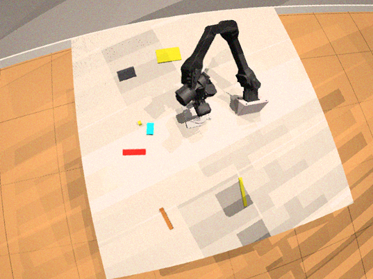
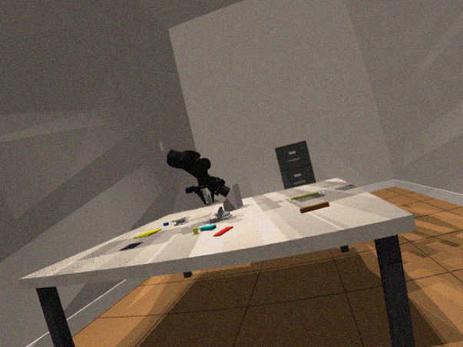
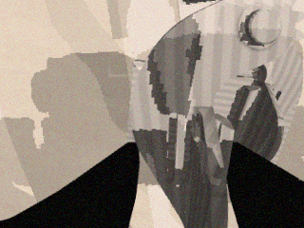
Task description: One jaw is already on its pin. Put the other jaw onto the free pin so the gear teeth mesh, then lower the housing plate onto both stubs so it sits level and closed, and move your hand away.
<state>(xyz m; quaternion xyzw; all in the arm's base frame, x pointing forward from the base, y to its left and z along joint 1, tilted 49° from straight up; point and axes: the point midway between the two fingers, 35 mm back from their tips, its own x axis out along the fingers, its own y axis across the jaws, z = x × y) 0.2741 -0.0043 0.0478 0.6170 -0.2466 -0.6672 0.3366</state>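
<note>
My gripper (image 2: 209, 201) (image 3: 181, 152) is shut on a narrow grey piece (image 2: 208, 195) (image 3: 209, 128), apparently the free jaw; the dim views make its identity uncertain. It is above the table, near the pale mechanism base (image 1: 192, 123) (image 2: 222, 218). A grey upright part (image 2: 219, 212) stands at the base, probably the placed jaw. The wrist view shows a pale rounded surface (image 3: 214, 52) with a round feature at upper right. The free pin, gear teeth and stubs cannot be made out. Another grey piece (image 2: 180, 220), possibly the housing plate, lies on the table.
A cyan block (image 1: 149, 128) (image 2: 208, 227), small yellow block (image 1: 139, 123) (image 2: 195, 230) and red bar (image 1: 134, 152) (image 2: 223, 231) lie near the base. A yellow plate (image 1: 168, 55) and dark plate (image 1: 126, 74) lie farther off. Orange (image 1: 166, 218) and yellow (image 1: 242, 192) bars lie beyond.
</note>
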